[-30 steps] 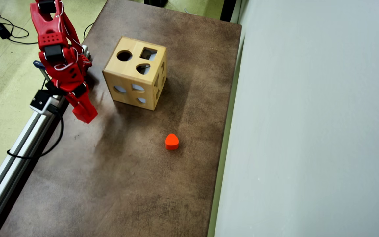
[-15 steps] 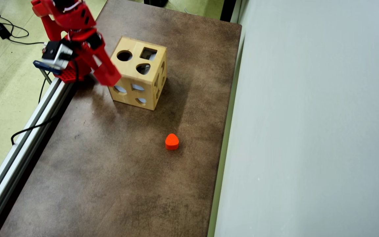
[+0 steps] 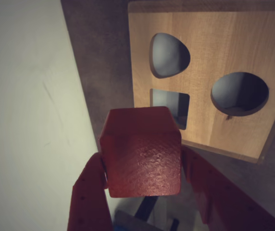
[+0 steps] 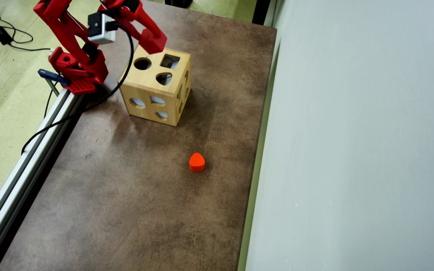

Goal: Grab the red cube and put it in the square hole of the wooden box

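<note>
Cube held above the box
End effector (image 3: 142, 166) clamps the red cube (image 3: 143, 153); the square hole (image 3: 173, 107) lies just ahead, partly hidden.

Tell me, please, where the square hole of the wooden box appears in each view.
Wrist view: the square hole sits at centre, just above the red cube held in the claw.
Overhead view: the square hole lies upper left, right of the claw.
Shared landmark: the round hole.

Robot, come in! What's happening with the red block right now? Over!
Gripper shut on red cube, held above the wooden box. Square hole just ahead, partly hidden by cube. Nothing blocking it; orange block lies well clear.
</note>
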### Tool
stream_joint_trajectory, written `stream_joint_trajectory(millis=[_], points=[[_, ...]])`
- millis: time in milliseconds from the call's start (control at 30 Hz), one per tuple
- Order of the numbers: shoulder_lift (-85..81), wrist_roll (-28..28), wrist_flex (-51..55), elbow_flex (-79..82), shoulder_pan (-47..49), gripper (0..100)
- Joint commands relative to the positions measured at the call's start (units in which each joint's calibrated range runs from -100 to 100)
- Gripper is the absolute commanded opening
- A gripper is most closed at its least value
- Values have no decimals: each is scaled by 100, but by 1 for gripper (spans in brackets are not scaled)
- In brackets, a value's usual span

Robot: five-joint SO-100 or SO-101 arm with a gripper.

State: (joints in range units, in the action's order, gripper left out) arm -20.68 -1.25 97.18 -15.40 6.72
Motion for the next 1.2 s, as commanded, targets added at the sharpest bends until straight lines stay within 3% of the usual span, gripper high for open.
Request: stream_joint_trajectory(millis=[0,367,1167], points=[[424,5,49,-214,41,10],[1223,29,17,-214,49,10],[1257,-24,25,234,465,10]])
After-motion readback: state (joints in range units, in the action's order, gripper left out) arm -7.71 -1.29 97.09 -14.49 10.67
